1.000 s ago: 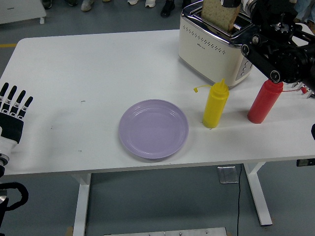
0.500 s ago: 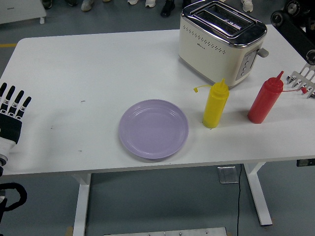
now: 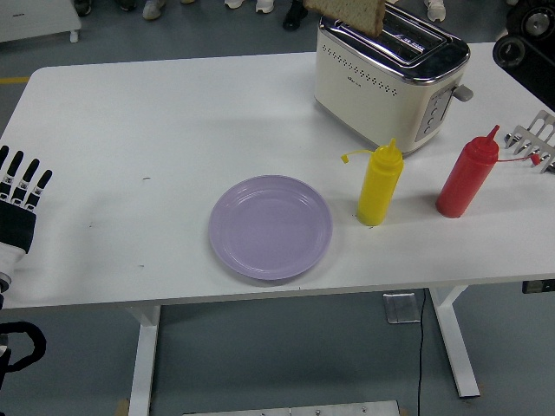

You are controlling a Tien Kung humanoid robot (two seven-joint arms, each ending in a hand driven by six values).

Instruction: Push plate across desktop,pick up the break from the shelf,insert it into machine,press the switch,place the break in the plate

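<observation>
I see the slice of bread (image 3: 349,14) at the top edge of the head view, hanging over the far-left end of the cream toaster (image 3: 388,74), and I cannot tell what holds it, since whatever carries it is cut off above the frame. From the bread, the lilac plate (image 3: 270,227) lies at about 7 o'clock, well apart, on the near half of the white table (image 3: 156,130); that diagonal is the run I judge the coming placement turns on. The slice's visible part hangs with its lower edge tilted, long side running roughly 9 to 3 o'clock. Of my right arm only a dark joint (image 3: 526,45) shows at the upper right corner, its hand out of frame. My left hand (image 3: 19,204) rests at the table's left edge at 9 o'clock from the plate, fingers straight and released, holding nothing. It is far from the bread; the right side is the nearer. The yellow squeeze bottle (image 3: 380,185) stands just beside the plate at its 3 o'clock, the red one (image 3: 466,178) further right, and a metal rack (image 3: 535,136) sits at the right edge. A descent would need to stay left of the yellow bottle. Beyond the table I see grey floor and several shoes (image 3: 156,7)
</observation>
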